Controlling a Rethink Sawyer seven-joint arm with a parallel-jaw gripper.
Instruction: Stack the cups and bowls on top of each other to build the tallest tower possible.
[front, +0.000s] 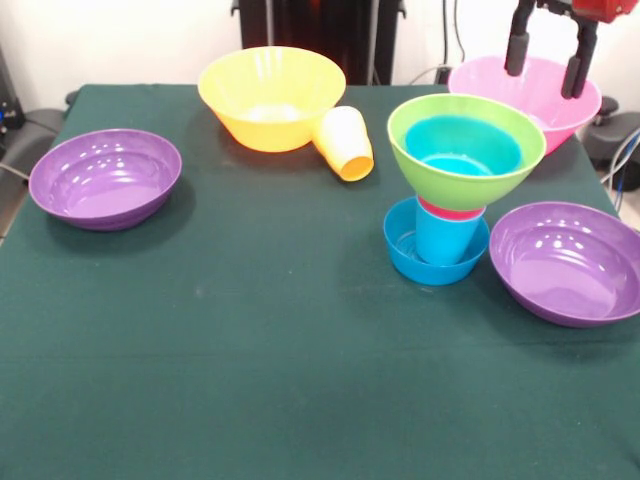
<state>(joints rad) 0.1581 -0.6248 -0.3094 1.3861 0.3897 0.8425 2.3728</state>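
Observation:
The tower stands right of centre: a small blue bowl (436, 256) holds an upright blue cup (445, 238), a red cup's rim (452, 211) shows above it, then a lime green bowl (466, 150) with a blue bowl (463, 147) nested inside. A yellow-orange cup (344, 142) lies on its side against the large orange-yellow bowl (271, 97). The large pink bowl (527, 98) sits at the far right. Purple bowls rest at the left (105, 178) and near right (567, 262). My gripper (548, 58) hangs open in front of the pink bowl, holding nothing.
The green cloth covers the table (250, 360). Cables and dark equipment lie beyond the table's far corners.

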